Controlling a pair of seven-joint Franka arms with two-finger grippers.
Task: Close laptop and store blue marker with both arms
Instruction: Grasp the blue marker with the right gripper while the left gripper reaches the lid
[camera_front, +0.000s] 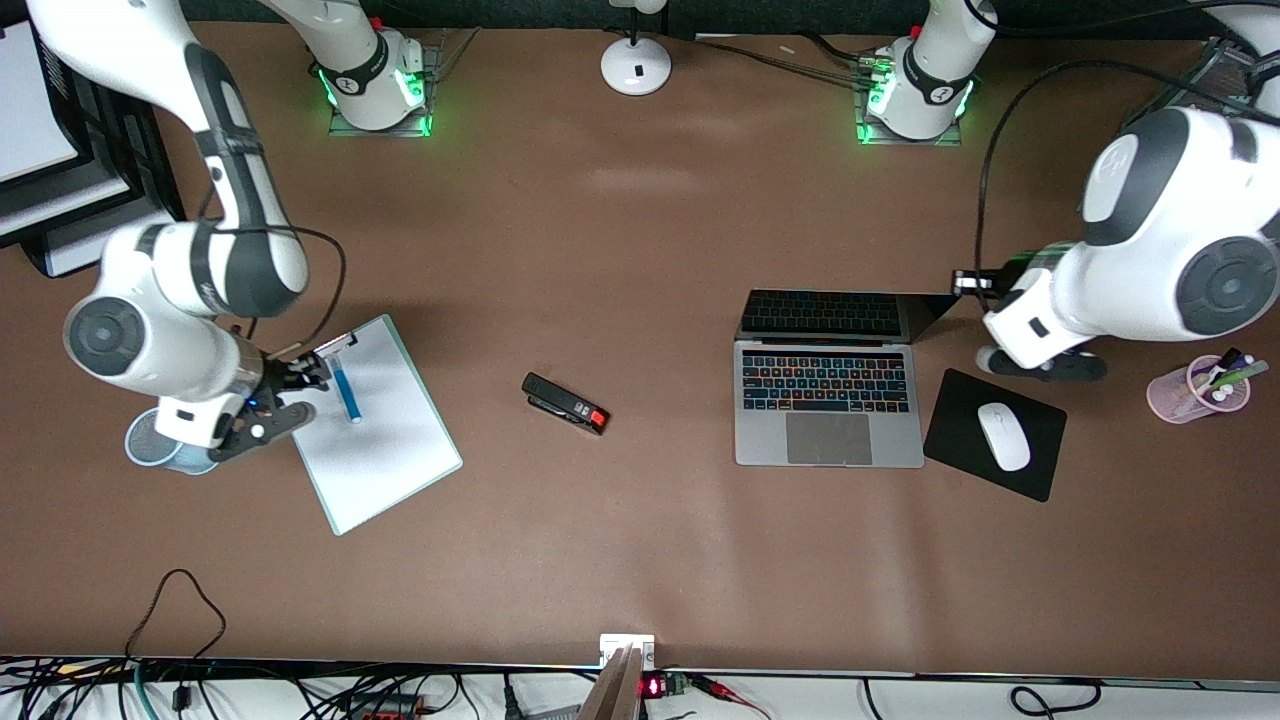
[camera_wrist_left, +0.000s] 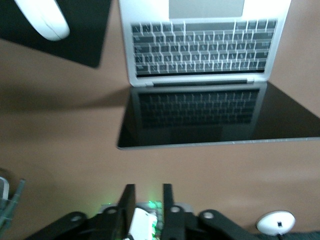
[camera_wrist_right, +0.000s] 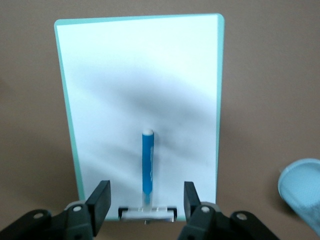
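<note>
The laptop lies open on the table, its dark screen tilted back; the left wrist view shows it too. My left gripper hangs beside the screen, toward the left arm's end, open and empty. The blue marker lies on a white clipboard, one end under the clip. My right gripper is over the clipboard's clip end, open. In the right wrist view the marker lies between the spread fingers, untouched.
A black stapler lies mid-table. A white mouse sits on a black pad beside the laptop. A pink cup of pens stands at the left arm's end. A light-blue cup stands under the right arm. A white lamp base stands between the bases.
</note>
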